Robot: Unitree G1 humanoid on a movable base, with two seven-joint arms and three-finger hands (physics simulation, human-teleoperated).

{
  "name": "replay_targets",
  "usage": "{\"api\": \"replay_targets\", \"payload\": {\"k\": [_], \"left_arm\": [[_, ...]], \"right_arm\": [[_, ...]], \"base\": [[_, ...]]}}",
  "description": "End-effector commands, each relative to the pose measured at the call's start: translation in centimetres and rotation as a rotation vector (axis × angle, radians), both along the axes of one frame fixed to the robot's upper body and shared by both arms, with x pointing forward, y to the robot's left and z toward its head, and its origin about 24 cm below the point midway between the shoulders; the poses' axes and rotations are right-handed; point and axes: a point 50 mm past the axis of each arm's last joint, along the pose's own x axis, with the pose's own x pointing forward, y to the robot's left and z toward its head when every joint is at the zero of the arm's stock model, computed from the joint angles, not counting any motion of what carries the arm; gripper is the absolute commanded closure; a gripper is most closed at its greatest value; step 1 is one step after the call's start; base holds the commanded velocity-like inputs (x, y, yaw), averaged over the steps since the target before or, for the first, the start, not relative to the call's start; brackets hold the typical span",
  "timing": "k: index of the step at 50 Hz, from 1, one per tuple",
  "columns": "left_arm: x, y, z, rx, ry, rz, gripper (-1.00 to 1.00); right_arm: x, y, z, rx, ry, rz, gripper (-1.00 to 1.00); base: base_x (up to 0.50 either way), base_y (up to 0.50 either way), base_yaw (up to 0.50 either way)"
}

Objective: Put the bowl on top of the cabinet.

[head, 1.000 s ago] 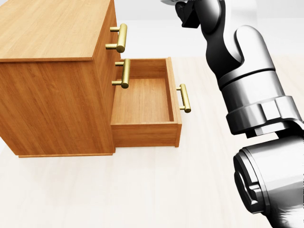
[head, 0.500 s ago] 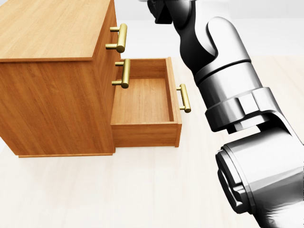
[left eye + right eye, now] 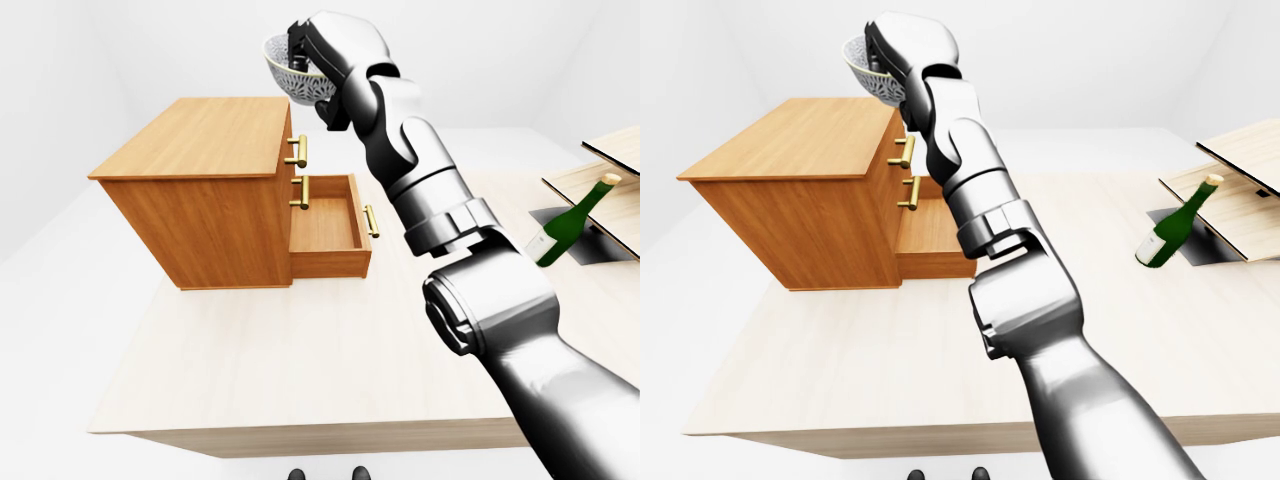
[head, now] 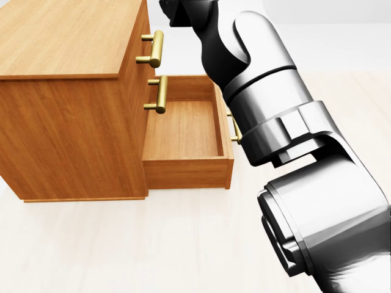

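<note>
We see the right hand (image 3: 312,52) raised, its dark fingers (image 3: 298,40) clamped over the rim of the patterned white ceramic bowl (image 3: 290,75). The bowl hangs above the top-right corner of the wooden three-drawer cabinet (image 3: 200,190) on the pale worktop (image 3: 250,360), not touching it.

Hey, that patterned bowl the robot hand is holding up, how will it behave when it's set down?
The bowl looks rigid, probably ceramic, so likely fragile if dropped. Its rounded underside may rock briefly on the cabinet top. Held tilted by the right robot hand, it could slip.

Right arm (image 4: 269,104) further left, now across the drawer's handle (image 4: 234,131).
</note>
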Motion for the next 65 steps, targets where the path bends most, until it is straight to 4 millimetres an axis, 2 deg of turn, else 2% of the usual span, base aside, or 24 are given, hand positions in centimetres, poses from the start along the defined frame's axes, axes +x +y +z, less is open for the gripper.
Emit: {"api": "replay_targets", "payload": {"k": [1, 65], "left_arm": [[0.1, 0.0, 0.0, 0.000, 0.003, -0.001, -0.98], [-0.2, -0.1, 0.1, -0.010, -0.002, -0.024, -0.98]], "right_arm": [[-0.4, 1.1, 0.9, -0.004, -0.036, 0.008, 1.00], [-2.7, 7.4, 0.8, -0.050, -0.021, 0.158, 1.00]], "base": [[0.00, 0.00, 0.00], [0.00, 0.00, 0.00]]}}
